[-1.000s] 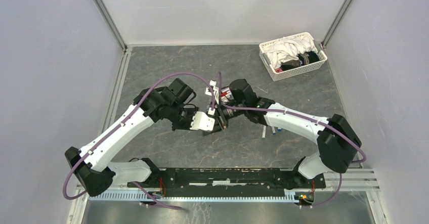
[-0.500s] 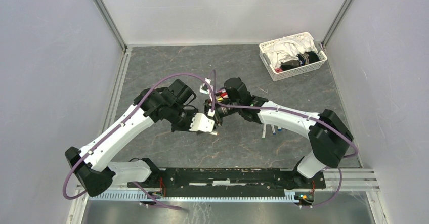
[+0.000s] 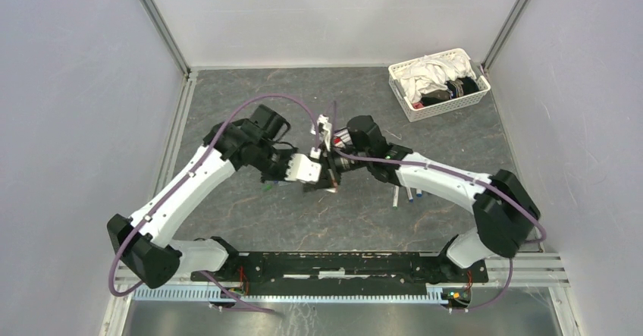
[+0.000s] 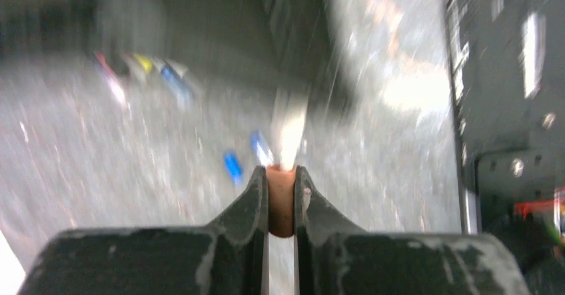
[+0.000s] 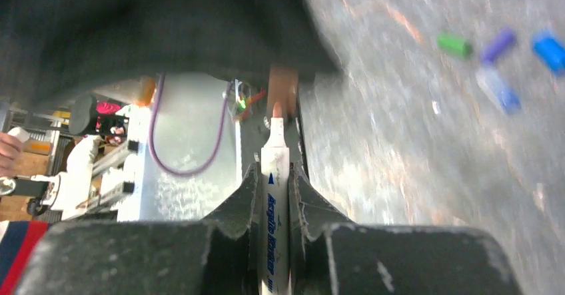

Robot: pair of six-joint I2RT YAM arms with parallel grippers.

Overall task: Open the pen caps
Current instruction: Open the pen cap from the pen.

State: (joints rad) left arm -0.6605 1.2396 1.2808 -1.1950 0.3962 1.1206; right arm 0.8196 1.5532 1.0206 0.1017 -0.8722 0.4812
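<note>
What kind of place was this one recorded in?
Probably a lab test cell: plain panel walls on aluminium posts, a grey tabletop, and the left arm and right arm bolted to a rail.

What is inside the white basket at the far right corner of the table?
The white basket holds crumpled white cloth and a dark object beside it. Whatever lies under the cloth is covered and cannot be seen.

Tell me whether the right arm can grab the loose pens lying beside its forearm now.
Probably not yet: the right gripper is shut on a pen, so it is occupied; the loose pens themselves lie uncovered.
</note>
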